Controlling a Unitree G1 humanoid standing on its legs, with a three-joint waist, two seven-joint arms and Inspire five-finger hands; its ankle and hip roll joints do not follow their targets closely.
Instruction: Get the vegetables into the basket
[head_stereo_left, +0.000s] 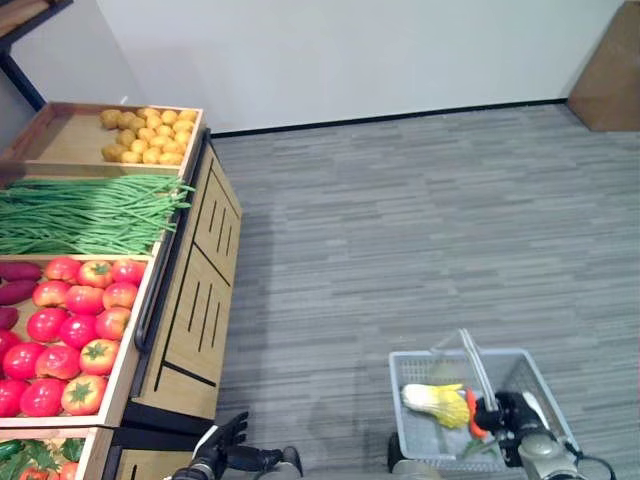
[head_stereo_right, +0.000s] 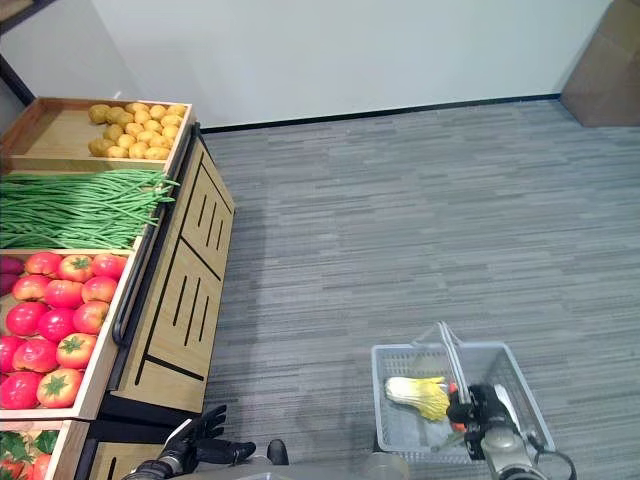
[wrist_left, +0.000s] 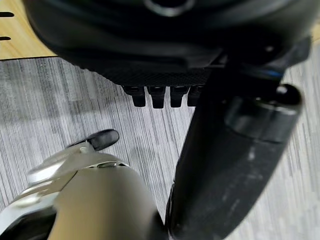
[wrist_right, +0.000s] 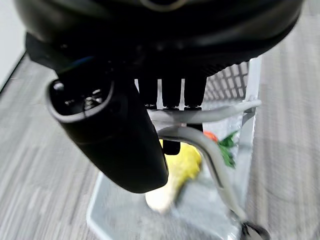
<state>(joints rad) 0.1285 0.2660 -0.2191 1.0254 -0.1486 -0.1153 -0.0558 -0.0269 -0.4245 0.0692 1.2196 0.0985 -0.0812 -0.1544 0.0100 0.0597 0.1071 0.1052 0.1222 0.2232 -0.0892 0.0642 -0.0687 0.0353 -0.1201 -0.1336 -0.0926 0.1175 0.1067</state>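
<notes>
A grey wire basket (head_stereo_left: 396, 405) hangs low over the carpet at the lower right. My right hand (head_stereo_left: 508, 412) is shut on its handle (wrist_right: 202, 140), with the fingers (wrist_right: 171, 92) curled over the bar. Inside lie a yellow-white cabbage (head_stereo_left: 437, 400) and an orange carrot (head_stereo_left: 471, 412) with green leaves. The wooden stand (head_stereo_left: 190, 300) on the left holds potatoes (head_stereo_left: 145, 135), green beans (head_stereo_left: 90, 215), tomatoes (head_stereo_left: 75, 330) and purple sweet potatoes (head_stereo_left: 15, 280). My left hand (head_stereo_left: 222, 445) hangs open and empty beside the stand's lower front.
The stand's dark rail (head_stereo_left: 165, 270) runs along its front edge. Grey carpet (head_stereo_left: 420, 230) stretches from the stand to the white wall. A brown box (head_stereo_left: 610, 75) stands in the far right corner.
</notes>
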